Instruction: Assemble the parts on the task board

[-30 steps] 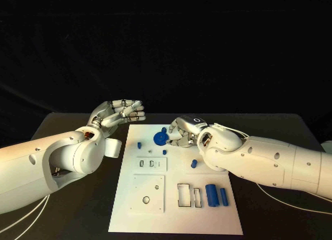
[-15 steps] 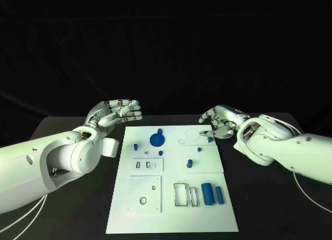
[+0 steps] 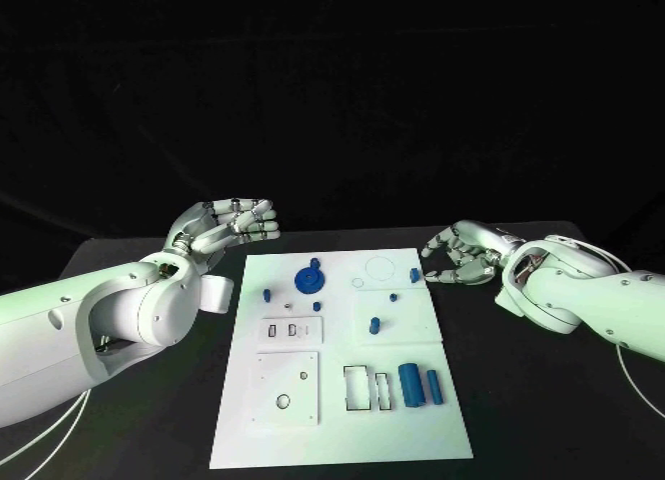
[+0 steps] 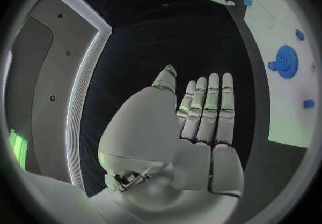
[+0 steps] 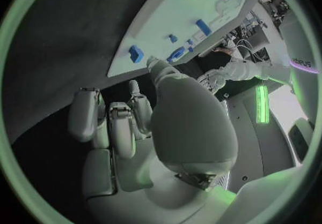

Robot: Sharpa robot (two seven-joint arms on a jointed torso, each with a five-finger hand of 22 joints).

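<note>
The task board (image 3: 347, 350) lies flat in the middle of the black bench (image 3: 563, 400), its long side running away from the robot. On its far half stands a blue gear (image 3: 311, 277) with a small blue peg (image 3: 269, 294) just to its left and another small blue piece (image 3: 316, 305) just in front of it. A small blue block (image 3: 416, 271) sits at the far right edge of the board, and a short blue part (image 3: 374, 324) lies near the board's middle. On the near right two blue cylinders (image 3: 419, 384) lie side by side, next to a pair of rectangular slots.

The right hand (image 3: 459, 254) is over the bench just beyond the board's far right corner, fingers curled inward with nothing between them (the right wrist view shows the fingers (image 5: 110, 122) bent toward the palm and bare). The small blue block is the nearest part to it, just beside the fingertips but apart from them; the same block (image 5: 136, 53) shows at the board's edge from the wrist.

The left hand (image 3: 231, 224) is raised off the board's far left corner, palm turned sideways, its fingers (image 4: 208, 106) straight and held close together, empty. The gear (image 4: 286, 61) lies well to its side on the board, not touched.
</note>
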